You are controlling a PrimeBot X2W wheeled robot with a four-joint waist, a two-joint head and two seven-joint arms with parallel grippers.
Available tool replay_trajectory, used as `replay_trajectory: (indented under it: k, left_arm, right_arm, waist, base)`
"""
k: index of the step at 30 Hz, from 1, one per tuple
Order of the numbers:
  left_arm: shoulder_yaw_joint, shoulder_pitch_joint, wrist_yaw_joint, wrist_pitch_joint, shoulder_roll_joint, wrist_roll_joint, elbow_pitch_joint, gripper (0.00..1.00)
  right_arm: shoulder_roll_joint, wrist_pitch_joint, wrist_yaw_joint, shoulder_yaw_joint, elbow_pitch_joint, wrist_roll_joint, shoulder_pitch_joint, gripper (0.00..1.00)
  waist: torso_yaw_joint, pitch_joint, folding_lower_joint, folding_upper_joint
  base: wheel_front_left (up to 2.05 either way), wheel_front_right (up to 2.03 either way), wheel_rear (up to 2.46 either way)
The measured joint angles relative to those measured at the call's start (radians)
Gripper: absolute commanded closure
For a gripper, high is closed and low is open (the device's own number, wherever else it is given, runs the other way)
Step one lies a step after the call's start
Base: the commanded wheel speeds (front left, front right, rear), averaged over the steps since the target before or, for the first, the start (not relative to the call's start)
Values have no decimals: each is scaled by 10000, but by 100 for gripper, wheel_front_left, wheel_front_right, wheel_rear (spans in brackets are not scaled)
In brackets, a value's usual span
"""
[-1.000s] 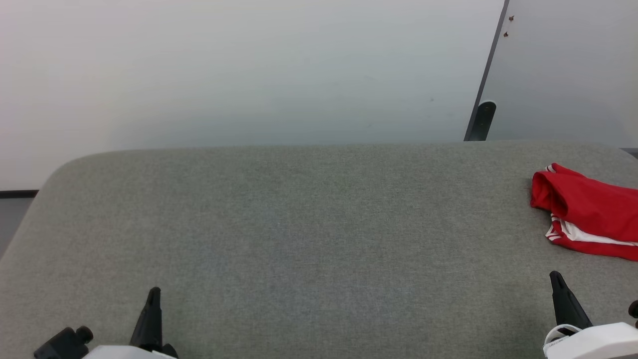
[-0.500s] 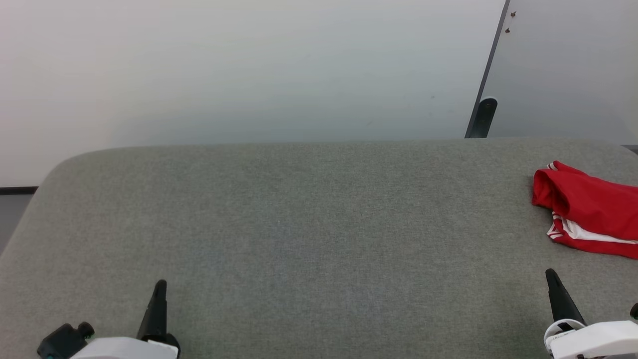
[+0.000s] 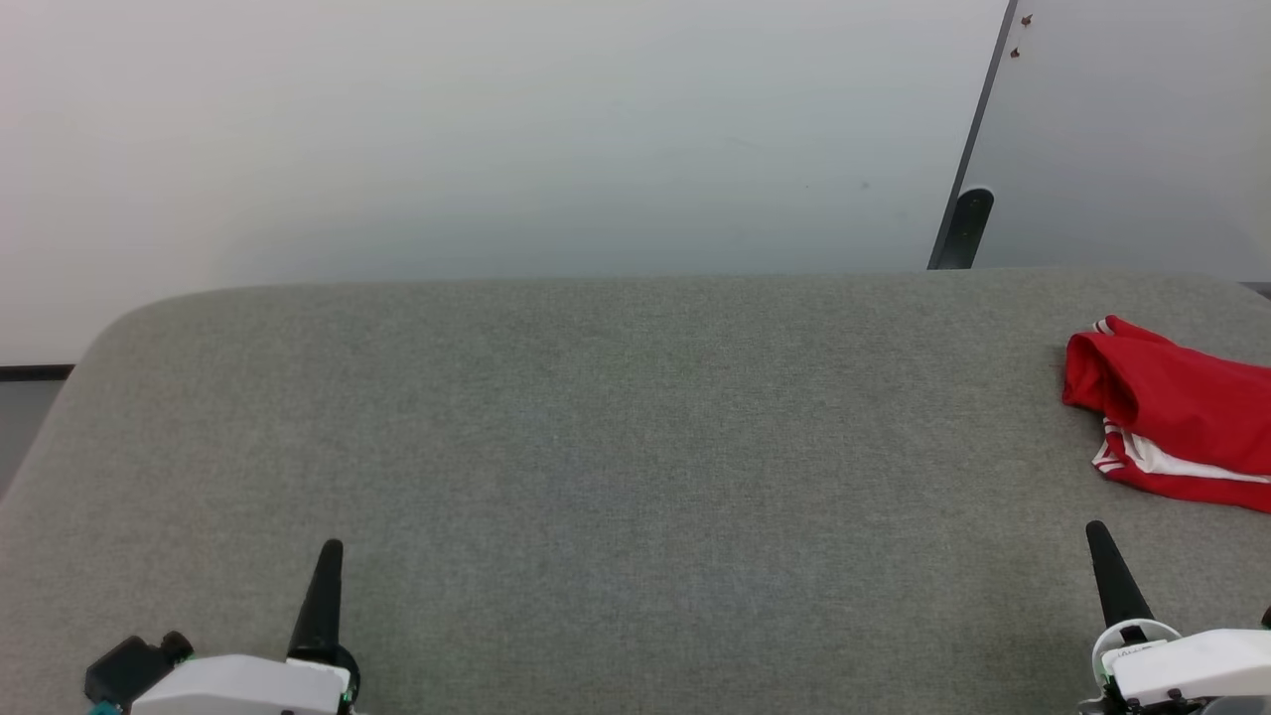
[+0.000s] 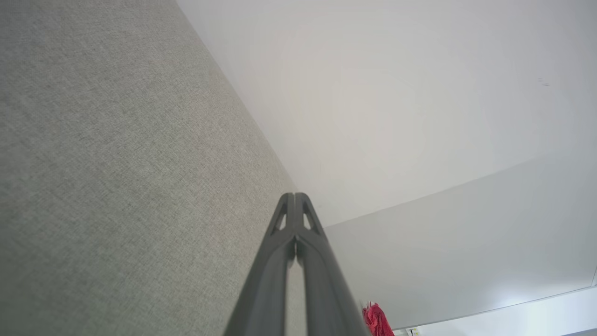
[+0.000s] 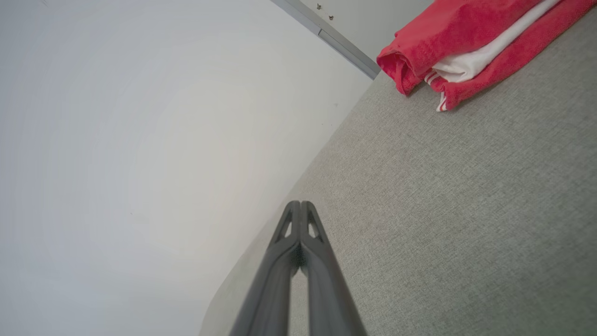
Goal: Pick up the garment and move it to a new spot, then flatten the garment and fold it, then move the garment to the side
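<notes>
Garment (image 3: 1172, 417): seen bundled, red and white, at the far right of the grey padded surface (image 3: 635, 447)
Left gripper (image 3: 331, 551): held at near left, jaws pressed together, empty
Right gripper (image 3: 1095, 531): held at near right, jaws together, apart from the garment

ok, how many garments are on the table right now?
1. The garment lies bunched at the right of the table, beyond the right pincer. The head view's edge cuts it off, so anything further right is hidden.
</notes>
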Motion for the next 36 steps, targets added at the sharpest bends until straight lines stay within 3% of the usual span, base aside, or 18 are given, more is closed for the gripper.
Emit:
replay_trajectory:
  k: [36]
  left_arm:
    - [174, -454, -13, 830, -389, -2759, 19, 100]
  right_arm:
    - [370, 665, -6, -198, -109, 3202, -306, 100]
  waist:
    - [29, 234, 0, 0]
  base:
    - [0, 0, 0]
